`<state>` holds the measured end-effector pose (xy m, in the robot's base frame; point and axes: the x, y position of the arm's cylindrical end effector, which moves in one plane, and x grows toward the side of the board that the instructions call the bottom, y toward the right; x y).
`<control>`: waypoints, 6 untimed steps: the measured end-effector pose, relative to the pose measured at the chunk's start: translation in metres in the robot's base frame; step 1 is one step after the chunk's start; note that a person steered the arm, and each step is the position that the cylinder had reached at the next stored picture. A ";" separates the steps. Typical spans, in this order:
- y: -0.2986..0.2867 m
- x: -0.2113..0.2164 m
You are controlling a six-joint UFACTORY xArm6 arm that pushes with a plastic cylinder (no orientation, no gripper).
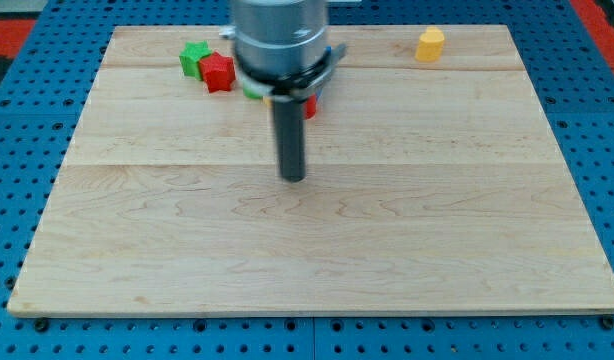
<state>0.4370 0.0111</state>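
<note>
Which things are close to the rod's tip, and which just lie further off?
Close: my tip, touching no block; half-hidden red block behind the rod, nearest.
Further off: green block and left red block, side by side; yellow block, top right; wooden board.

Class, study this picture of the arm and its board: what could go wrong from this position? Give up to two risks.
1. The arm's body hides blocks near the view's top: only slivers of a red block show, so a push there may go unseen.
2. The yellow block sits close to the wooden board's top edge; it could perhaps slide off.
My tip touches no block.
</note>
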 end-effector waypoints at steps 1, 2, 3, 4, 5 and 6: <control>0.063 -0.095; 0.037 -0.140; 0.042 -0.200; -0.044 -0.194; -0.065 -0.191; -0.065 -0.191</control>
<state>0.2460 -0.0543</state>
